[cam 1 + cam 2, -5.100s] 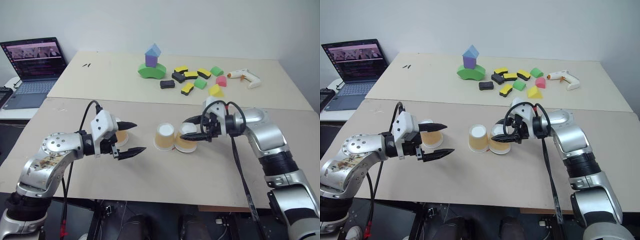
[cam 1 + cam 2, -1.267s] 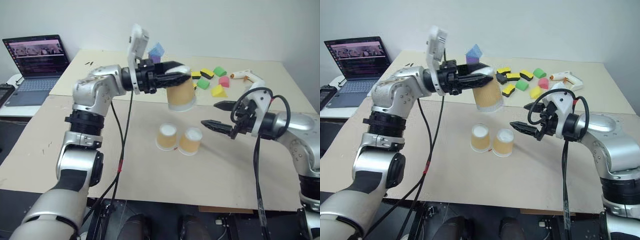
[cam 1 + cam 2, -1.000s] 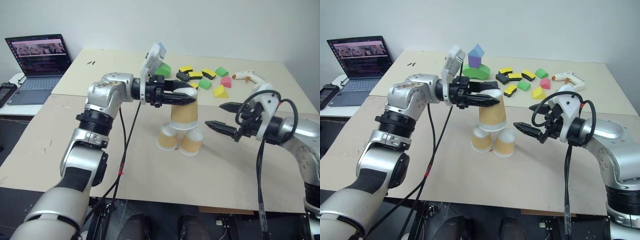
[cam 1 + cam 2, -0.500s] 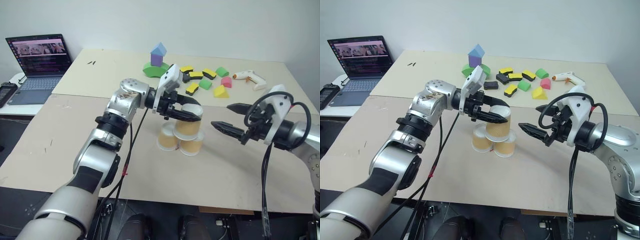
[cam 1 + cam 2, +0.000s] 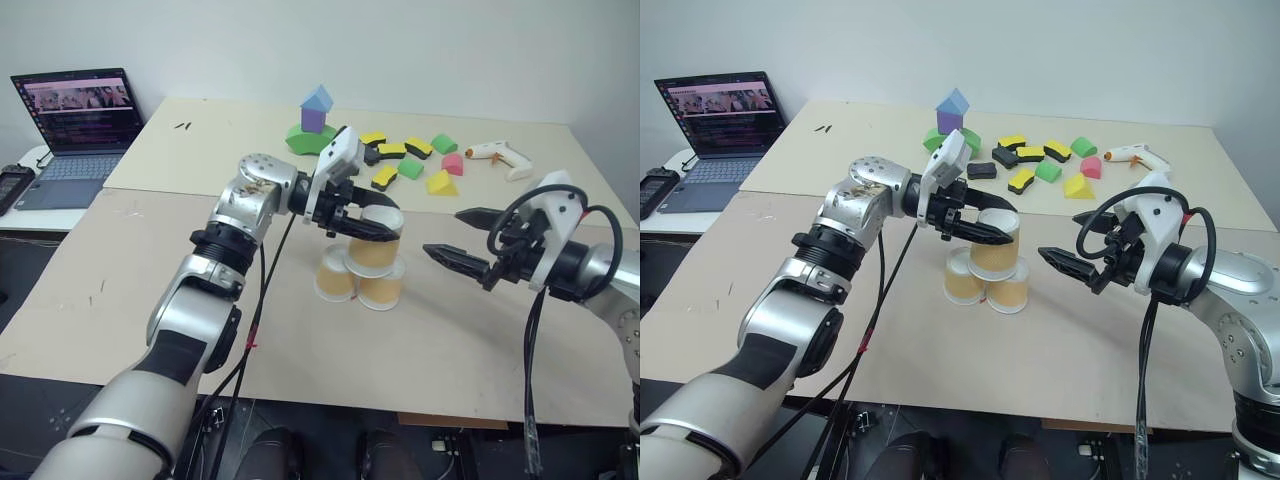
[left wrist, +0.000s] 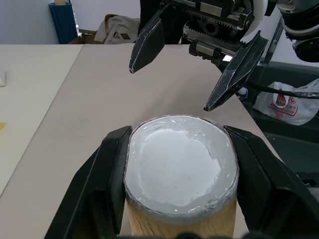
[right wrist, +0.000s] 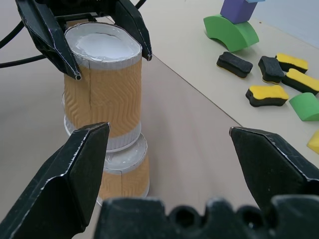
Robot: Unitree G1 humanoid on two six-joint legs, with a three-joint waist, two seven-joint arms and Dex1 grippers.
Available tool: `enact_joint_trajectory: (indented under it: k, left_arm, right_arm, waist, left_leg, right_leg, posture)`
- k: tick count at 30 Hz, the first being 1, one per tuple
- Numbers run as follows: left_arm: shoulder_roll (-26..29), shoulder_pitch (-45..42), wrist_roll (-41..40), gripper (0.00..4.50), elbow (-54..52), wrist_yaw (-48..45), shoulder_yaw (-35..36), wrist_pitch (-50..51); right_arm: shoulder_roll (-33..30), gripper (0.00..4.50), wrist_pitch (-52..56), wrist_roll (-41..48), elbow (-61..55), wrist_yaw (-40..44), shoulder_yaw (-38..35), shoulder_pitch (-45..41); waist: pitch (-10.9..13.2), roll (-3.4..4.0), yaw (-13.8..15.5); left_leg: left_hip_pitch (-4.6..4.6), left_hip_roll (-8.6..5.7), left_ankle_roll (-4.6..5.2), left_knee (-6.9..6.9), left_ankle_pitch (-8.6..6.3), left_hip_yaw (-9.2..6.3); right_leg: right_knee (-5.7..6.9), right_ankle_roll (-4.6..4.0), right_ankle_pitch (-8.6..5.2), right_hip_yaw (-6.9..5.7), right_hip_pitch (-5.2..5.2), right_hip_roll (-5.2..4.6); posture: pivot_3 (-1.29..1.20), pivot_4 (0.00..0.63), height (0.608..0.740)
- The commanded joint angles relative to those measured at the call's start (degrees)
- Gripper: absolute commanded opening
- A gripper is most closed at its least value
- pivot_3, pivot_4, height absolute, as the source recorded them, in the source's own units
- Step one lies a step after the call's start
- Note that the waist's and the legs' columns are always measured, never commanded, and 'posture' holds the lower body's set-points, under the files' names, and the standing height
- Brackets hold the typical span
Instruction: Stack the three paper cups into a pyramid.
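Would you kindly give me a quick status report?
Left gripper shut on top cup, resting on two base cups. Right gripper open, beside. Nothing in the way.

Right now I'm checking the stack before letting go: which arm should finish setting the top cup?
Left. Its fingers already clamp the top cup, sitting on the two lower cups. The right gripper hangs open beside them.

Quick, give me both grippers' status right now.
Left gripper: closed on the top paper cup, which sits on the two lower cups.
Right gripper: open, holding nothing, beside the stack.
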Motion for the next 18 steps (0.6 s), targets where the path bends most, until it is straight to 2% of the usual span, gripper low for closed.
enact_joint_trajectory:
  k: [1, 3, 4, 6, 7, 13, 18]
  left_arm:
    - [0.40, -1.21, 1.04, 2.51, -0.27, -0.17, 0.28, -0.92]
    - [0.39, -1.08, 1.23, 3.42, -0.25, -0.08, 0.28, -1.12]
    - [0.33, -1.07, 1.31, 3.55, -0.27, -0.01, 0.29, -1.13]
    - [0.13, -1.14, 1.36, 4.32, -0.35, 0.24, 0.62, -1.15]
    - [-0.01, -1.34, 1.16, 4.47, -0.35, 0.56, 1.09, -0.92]
    - [0.20, -3.53, -0.66, 4.47, -1.08, 1.56, 4.39, 1.71]
    - [2.69, -5.73, -4.88, 4.47, -6.34, 1.70, 8.28, 7.89]
  right_arm:
    - [-1.13, 4.50, -0.45, 1.09, -0.64, 0.14, -1.57, -1.45]
    - [-1.06, 4.50, -0.48, 1.00, -0.45, 0.04, -1.51, -1.63]
    - [-1.07, 4.50, -0.50, 0.99, -0.36, 0.05, -1.58, -1.66]
    - [-1.12, 4.50, -0.54, 0.95, -0.23, 0.14, -1.57, -1.64]
    - [-1.15, 4.50, -0.57, 0.89, -0.17, 0.21, -1.45, -1.64]
    - [-1.01, 4.50, -1.19, 0.41, 0.98, 0.62, -0.74, -1.94]
    - [-0.66, 4.50, -1.73, 0.07, 2.02, 1.20, 0.32, -2.59]
  waist:
    - [0.00, 0.00, 0.00]
    - [0.00, 0.00, 0.01]
    - [0.00, 0.00, 0.00]
    - [0.00, 0.00, 0.02]
    - [0.00, 0.00, 0.03]
    - [0.00, 0.00, 0.01]
    - [0.00, 0.00, -0.11]
  left_leg:
    - [0.00, 0.00, 0.00, 0.00, 0.00, 0.00]
    - [0.00, 0.00, 0.00, 0.01, 0.00, 0.00]
    - [0.00, 0.00, 0.01, 0.01, 0.00, 0.00]
    - [-0.01, 0.00, 0.01, 0.02, -0.01, 0.00]
    - [-0.01, 0.00, 0.02, 0.02, -0.01, 0.00]
    - [-0.04, 0.00, 0.04, 0.04, -0.02, 0.00]
    - [-0.04, 0.00, 0.05, 0.05, -0.02, 0.01]
  right_leg:
    - [0.02, 0.00, 0.00, 0.00, 0.00, 0.00]
    - [0.02, 0.00, 0.00, 0.01, 0.00, 0.00]
    - [0.02, 0.00, 0.00, 0.01, 0.00, 0.00]
    - [0.02, 0.00, 0.00, 0.01, 0.00, 0.00]
    - [0.02, 0.00, 0.00, 0.01, 0.00, 0.00]
    - [0.02, 0.01, 0.01, 0.00, -0.01, -0.01]
    - [0.03, 0.02, 0.01, 0.01, -0.02, -0.01]
  posture:
    - [0.00, 0.150, 0.740]
    - [0.00, 0.150, 0.740]
    - [0.00, 0.150, 0.740]
    - [0.00, 0.150, 0.740]
    - [0.00, 0.150, 0.740]
    - [0.00, 0.150, 0.740]
    - [0.00, 0.150, 0.740]
